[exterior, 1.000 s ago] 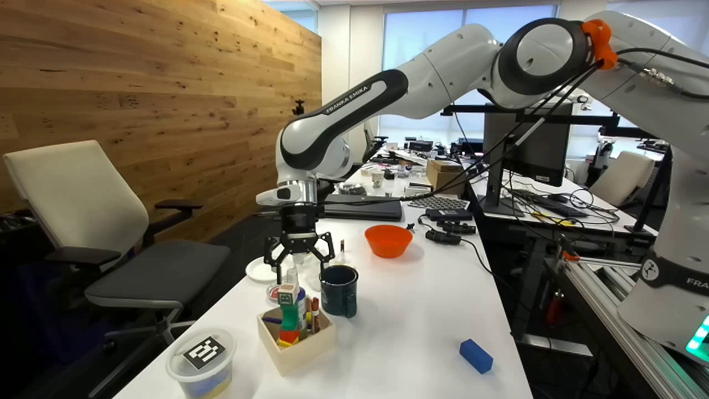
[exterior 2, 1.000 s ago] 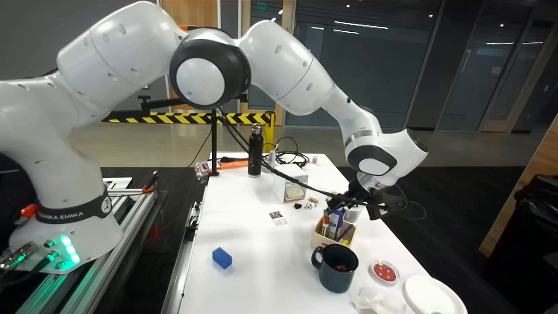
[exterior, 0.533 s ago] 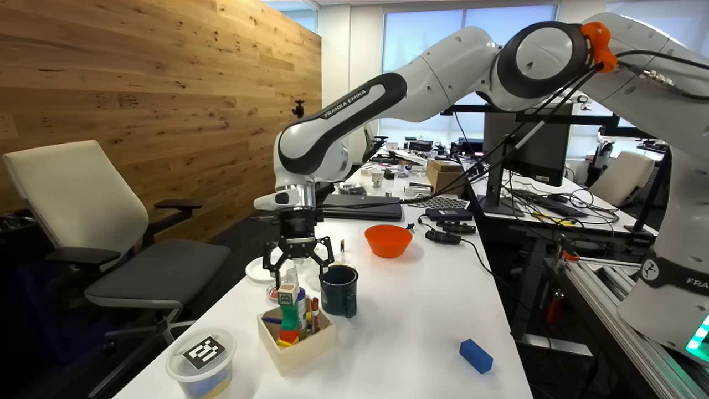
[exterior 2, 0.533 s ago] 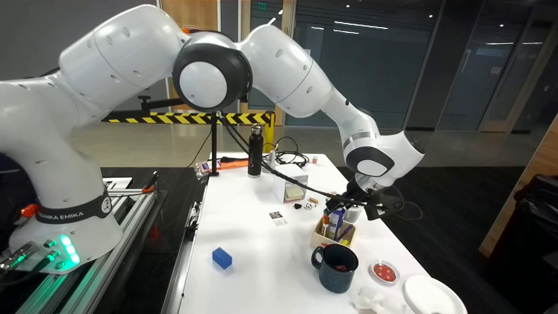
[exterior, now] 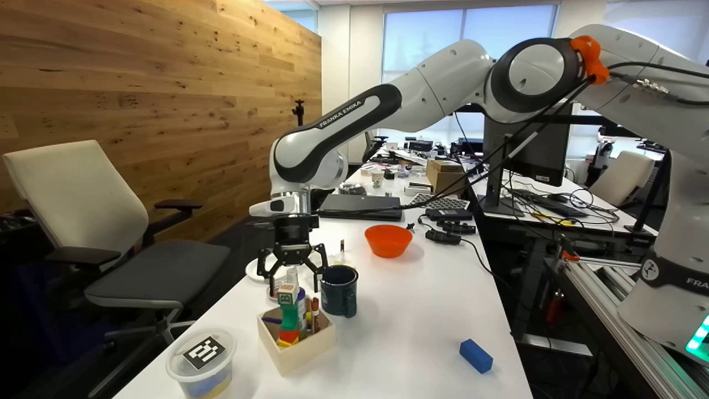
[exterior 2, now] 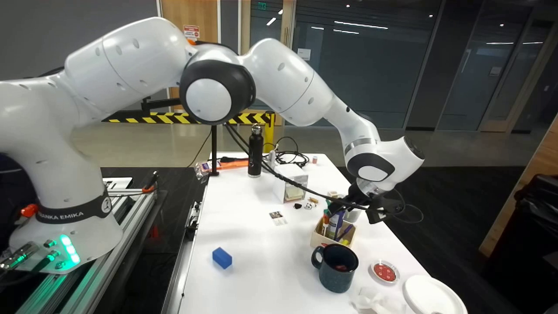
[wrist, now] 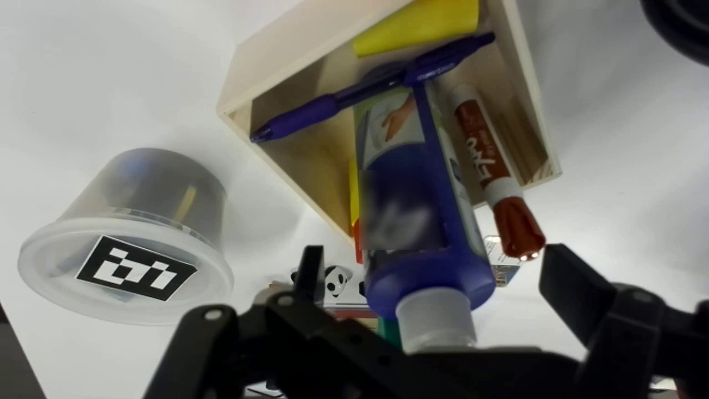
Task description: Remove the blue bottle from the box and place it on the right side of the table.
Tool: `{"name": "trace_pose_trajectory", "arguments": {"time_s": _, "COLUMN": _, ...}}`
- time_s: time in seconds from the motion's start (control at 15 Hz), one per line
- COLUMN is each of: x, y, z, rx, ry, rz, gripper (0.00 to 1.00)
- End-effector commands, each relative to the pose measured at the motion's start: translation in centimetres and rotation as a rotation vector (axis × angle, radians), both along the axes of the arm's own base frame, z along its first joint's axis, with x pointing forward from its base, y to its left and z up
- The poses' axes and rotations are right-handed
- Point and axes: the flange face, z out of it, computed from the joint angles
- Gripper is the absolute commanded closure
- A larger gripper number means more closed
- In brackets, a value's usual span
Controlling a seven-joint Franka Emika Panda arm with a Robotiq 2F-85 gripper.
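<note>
Your gripper (wrist: pixel 435 271) stands wide, holding nothing. In the wrist view, the blue bottle (wrist: pixel 415 194) stands in the box (wrist: pixel 288 58), frame centre, long axis running from upper to lower centre; its cap lines up with the finger gap, space showing either side. Next, probably: you lower along that axis, then close. Bottle: smooth, round-shouldered, plastic by its look. Box: thin bare wood. A slim marker (wrist: pixel 482 149) rises just right of the bottle.

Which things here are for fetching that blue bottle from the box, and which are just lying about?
For the job:
blue bottle
wooden box
white table
open pincer

Just lying about:
dark mug
blue block
orange bowl
lidded tub
black flask
</note>
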Motion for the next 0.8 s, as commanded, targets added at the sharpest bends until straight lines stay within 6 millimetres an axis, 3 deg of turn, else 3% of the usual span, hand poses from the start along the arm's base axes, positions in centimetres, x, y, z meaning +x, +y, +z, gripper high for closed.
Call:
{"name": "trace_pose_trajectory", "arguments": {"time_s": 0.0, "x": 1.09, "y": 0.06, "z": -0.23, "rx": 0.001, "ry": -0.01, "rz": 0.004, "gripper": 0.0}}
{"name": "trace_pose_trajectory", "arguments": {"time_s": 0.73, "x": 0.97, "y": 0.63, "z": -1.12, "rx": 0.018, "ry": 0.011, "rz": 0.006, "gripper": 0.0}}
